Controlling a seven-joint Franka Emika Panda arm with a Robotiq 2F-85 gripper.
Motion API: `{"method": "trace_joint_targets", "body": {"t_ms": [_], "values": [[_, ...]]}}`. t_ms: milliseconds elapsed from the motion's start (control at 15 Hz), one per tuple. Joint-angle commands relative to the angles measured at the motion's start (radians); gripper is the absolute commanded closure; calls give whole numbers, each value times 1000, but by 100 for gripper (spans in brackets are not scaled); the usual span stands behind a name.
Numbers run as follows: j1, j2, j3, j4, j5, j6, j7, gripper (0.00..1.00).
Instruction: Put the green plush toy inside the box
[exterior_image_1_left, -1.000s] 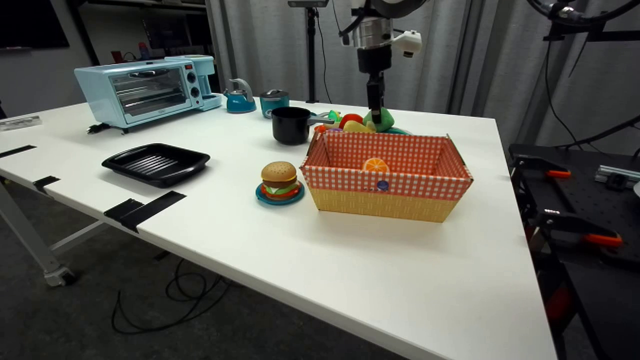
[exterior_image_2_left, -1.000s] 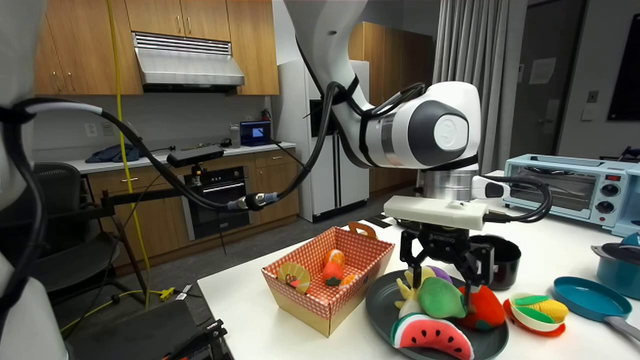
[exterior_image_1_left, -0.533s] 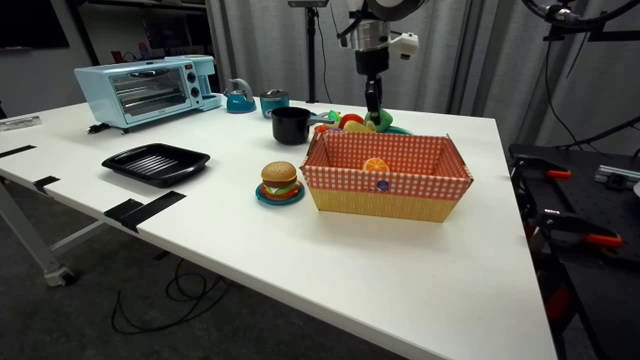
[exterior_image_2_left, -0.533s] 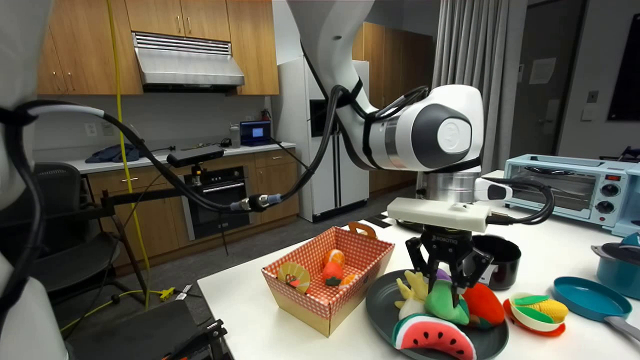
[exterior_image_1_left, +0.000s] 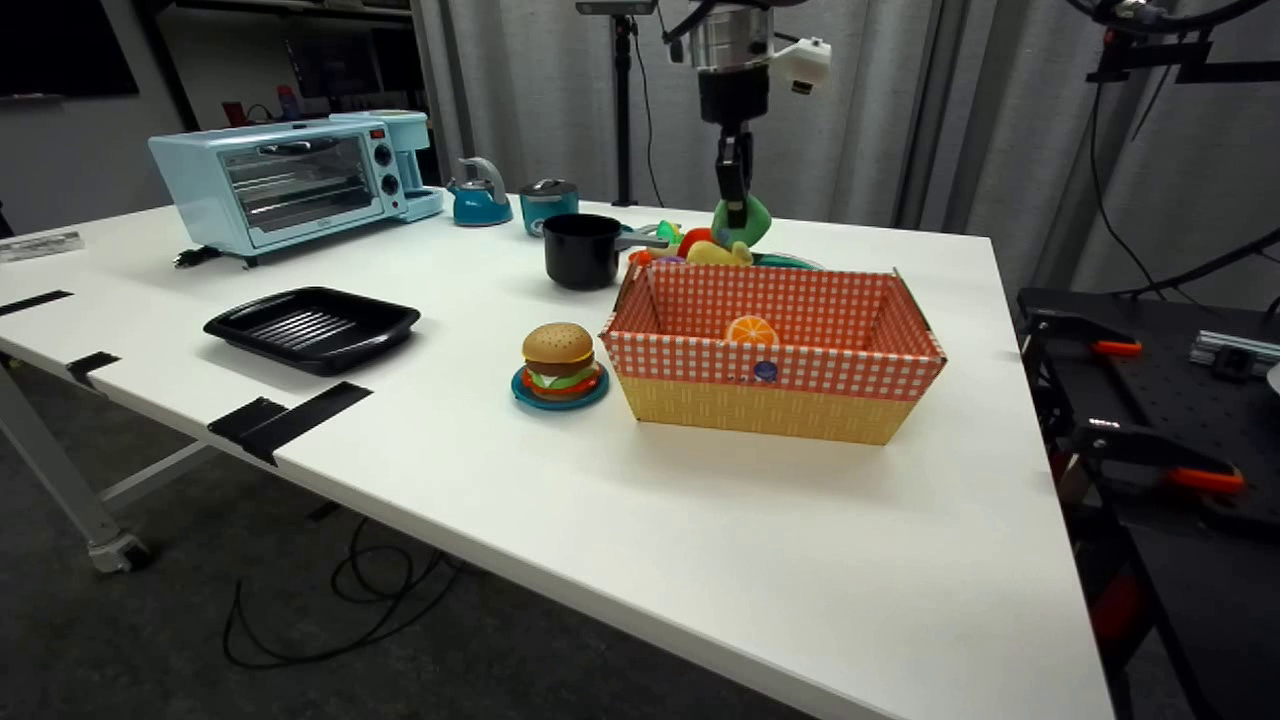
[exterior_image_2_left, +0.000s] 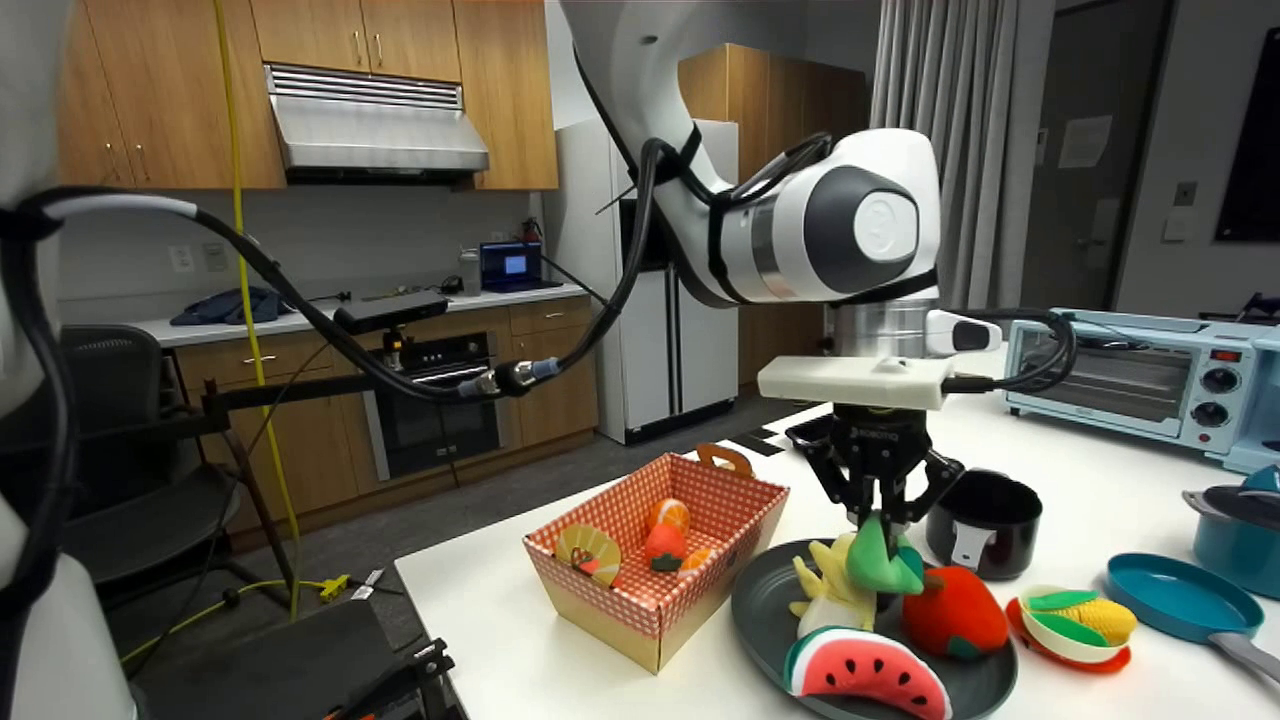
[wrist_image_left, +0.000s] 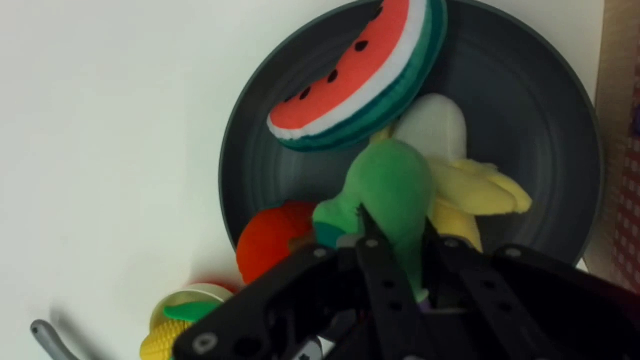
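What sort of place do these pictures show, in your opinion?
Probably a robotics lab with a kitchen area, though I cannot be certain: a robot arm is in the foreground, wooden cabinets and a range hood behind it.

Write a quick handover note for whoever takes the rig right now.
Gripper: closed on the green plush toy, held above the dark plate.
Box: beside the plate; a red toy and an orange toy are inside, the green one not yet.
Done: grasped and up off the plate; can't tell whether it touches the banana toy.
Left: carry it over to the box, lower it in, release.
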Motion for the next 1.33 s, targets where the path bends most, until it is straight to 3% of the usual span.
{"method": "trace_joint_targets", "body": {"t_ms": [0, 533, 1267], "values": [[41, -110, -5, -61, -53, -31, 66, 96], [115, -207, 48, -95, -155, -72, 103, 96], [173, -196, 122, -124, -198, -100, 83, 96]]}}
